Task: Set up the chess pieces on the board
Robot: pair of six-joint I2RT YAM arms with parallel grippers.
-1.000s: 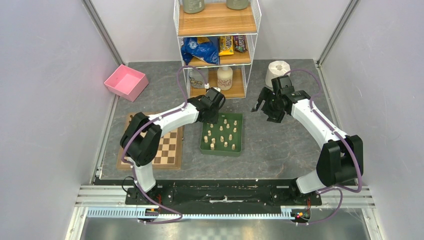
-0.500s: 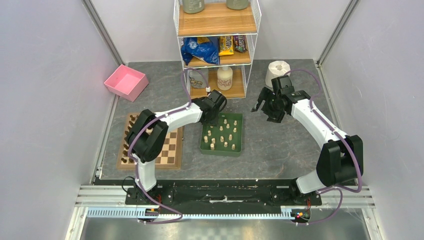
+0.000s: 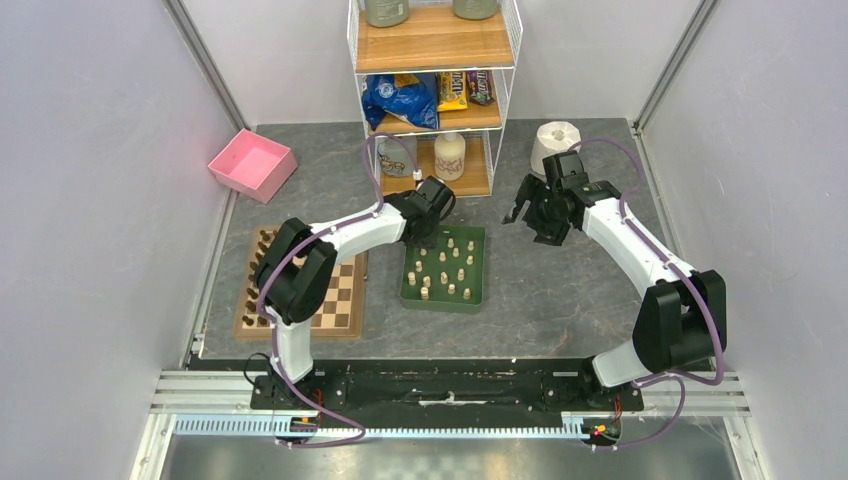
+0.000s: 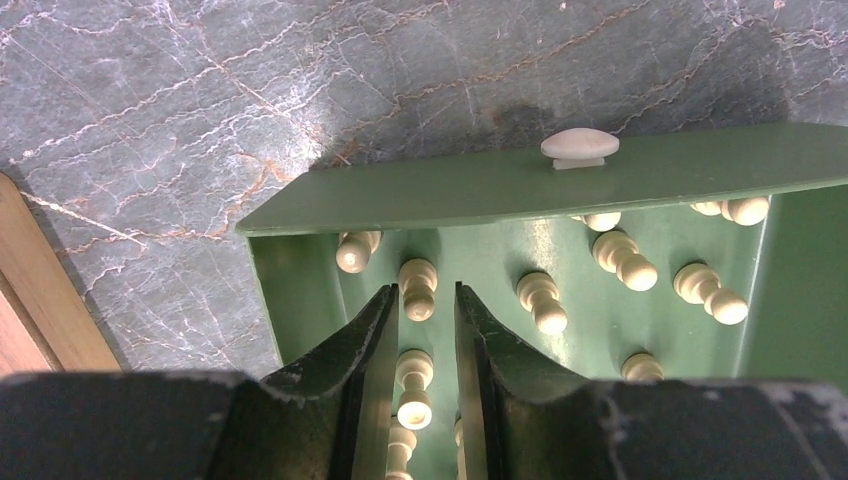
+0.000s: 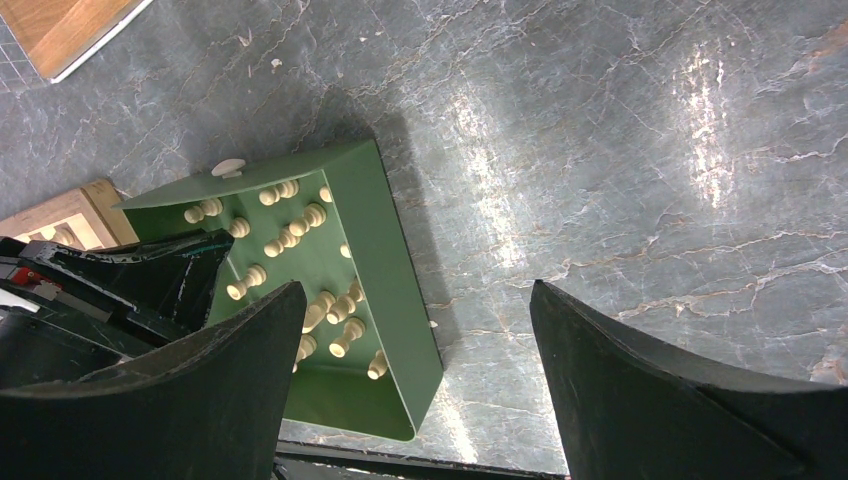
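Grey stone-look table lies under both arms, w/ the wire shelf rack beyond both claws. The chessboard lies well off to the L of your left gripper, nearer that arm's elbow. A row of dark chess pieces stands along its L edge. The green tray sits right under the left gripper, which hangs over the tray's far-L corner w/ fingers pointing down into it. The pink bin is far off L & beyond that claw. The paper roll stands just beyond your right gripper.

Left claw: jaws narrow, slim gap btw them, nothing gripped. In its wrist view one pale piece stands on the tray floor inside that gap, tray floor showing on both sides of it. A second stands just past the fingertips, in line w/ the gap. Other pale chess pieces stand to the claw's R, and one sits in the corner to its L.

Right claw: jaws wide, empty, above bare table off the tray's far-R side, not over it. The pale pieces lie to its L.

A small pale round cap shows at the tray's rim, beyond the left claw & to its R. Can't tell what it is.
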